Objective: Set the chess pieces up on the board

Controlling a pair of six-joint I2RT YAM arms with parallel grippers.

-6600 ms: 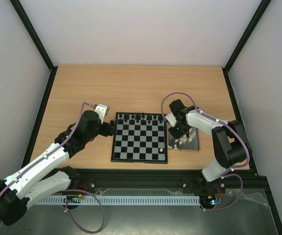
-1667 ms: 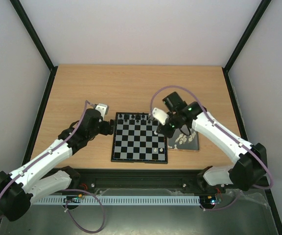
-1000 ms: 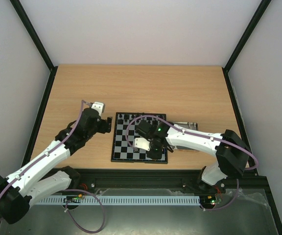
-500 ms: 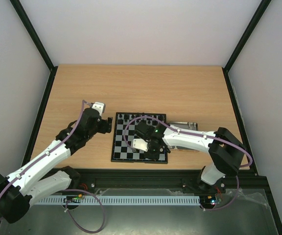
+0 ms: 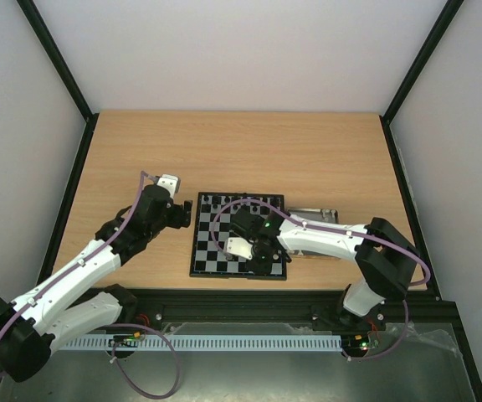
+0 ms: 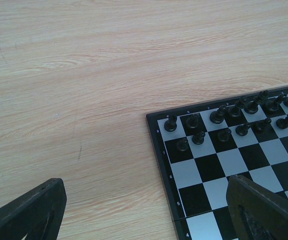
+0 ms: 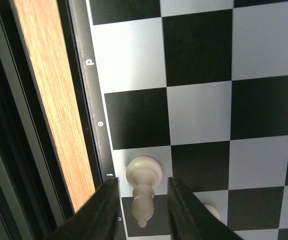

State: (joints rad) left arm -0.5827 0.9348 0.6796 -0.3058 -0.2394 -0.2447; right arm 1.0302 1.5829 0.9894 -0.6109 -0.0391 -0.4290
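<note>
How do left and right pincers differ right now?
The left pincer gapes wide over the table beside the board; the right pincer is parted narrowly over the board's near edge. Left flanks no piece; right flanks a standing cream piece, gaps both sides. Shared: neither grips anything.

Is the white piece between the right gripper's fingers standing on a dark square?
No, the white piece has its base on a pale square in the edge row of the board.

One board (image 5: 216, 251), one metal tray (image 5: 325, 214), two arms (image 5: 82, 268). Two white pieces (image 7: 143, 180) at the right wrist view's bottom; black pieces (image 6: 170, 122) too crowded to count.
</note>
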